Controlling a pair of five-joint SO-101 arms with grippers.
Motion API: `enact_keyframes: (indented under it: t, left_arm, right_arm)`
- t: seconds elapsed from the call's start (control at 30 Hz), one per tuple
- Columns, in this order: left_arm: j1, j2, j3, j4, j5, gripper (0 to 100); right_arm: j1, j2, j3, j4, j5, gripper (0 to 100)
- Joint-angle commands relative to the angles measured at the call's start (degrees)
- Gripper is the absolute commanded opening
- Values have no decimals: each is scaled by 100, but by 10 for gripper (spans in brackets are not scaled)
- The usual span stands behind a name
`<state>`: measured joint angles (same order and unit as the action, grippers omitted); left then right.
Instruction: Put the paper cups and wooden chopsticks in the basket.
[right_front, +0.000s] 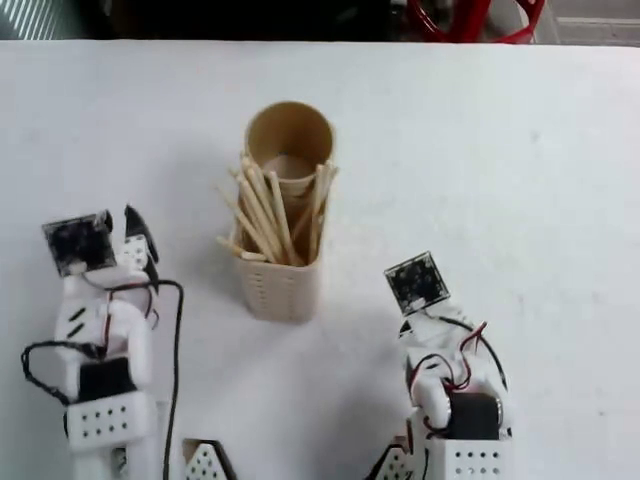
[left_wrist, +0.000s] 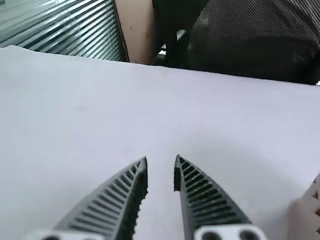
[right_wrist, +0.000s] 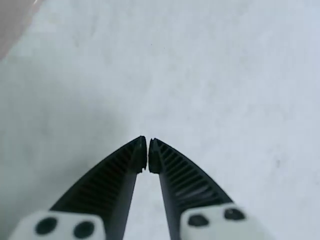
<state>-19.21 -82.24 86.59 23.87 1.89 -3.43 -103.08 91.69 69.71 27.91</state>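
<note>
Dead center on the white table (right_front: 500, 150) sits the beige basket (right_front: 280, 285), with the paper cup (right_front: 290, 140) and wooden chopsticks (right_front: 262, 215) in it. Left gripper (left_wrist: 160, 174), at its 8 o'clock, has its jaws a bit apart and is holding nothing. Right gripper (right_wrist: 148, 152), at 4 o'clock, has its jaws basically together and is empty too.

lower ends of wooden chopsticks (right_front: 268, 215) hidden in basket (right_front: 280, 290), paper cup (right_front: 289, 135) base unseen

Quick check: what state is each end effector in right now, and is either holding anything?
The left end effector is slightly open, holding nothing.
The right end effector is closed, empty.
</note>
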Motion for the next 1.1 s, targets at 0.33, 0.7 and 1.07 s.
enact_keyframes:
  t: [0.33,0.7,1.07]
  left_arm:
    - [532,-2167,976,1530,-413,112]
    - [514,-2070,1055,2725,-1618,112]
    - [488,-2079,1055,3420,-1697,111]
  right_arm:
    - [57,-13,519,40,53,18]
    - [48,-4,519,48,35,18]
    - [48,-4,519,48,35,18]
